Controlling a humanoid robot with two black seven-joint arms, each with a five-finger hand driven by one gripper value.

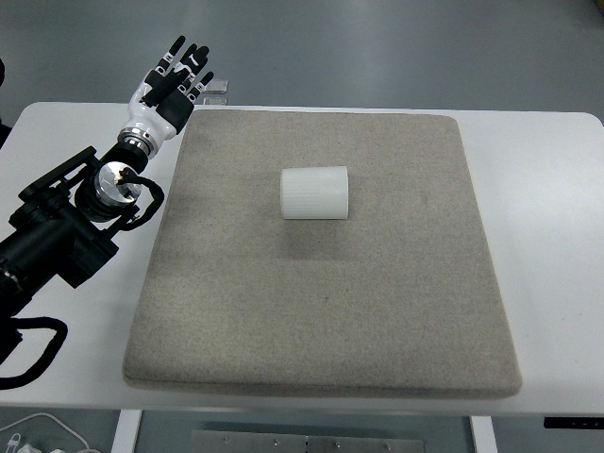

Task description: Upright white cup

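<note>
I see the white cup (315, 192) lying on its side near the middle of the grey mat (321, 311), a little toward the far edge, its long axis running left to right; which end is the mouth I cannot tell from this angle. The mat covers most of the white desk (543, 236). My left hand (174, 83) sits at the mat's far-left corner, well apart from the cup, fingers spread and straight, holding nothing; the right arm is out of view.

The step in hand, as I judge it, is the reach; nothing is grasped yet. To do it well I would bring the left hand across the mat and down over the cup's left end, fingers wrapping the ribbed wall rather than pinching the rim; the cup is round and will likely roll toward or away from me if nudged off-centre, so I would close from both sides at once; then pivot it about its right end and set it standing on the mat.
</note>
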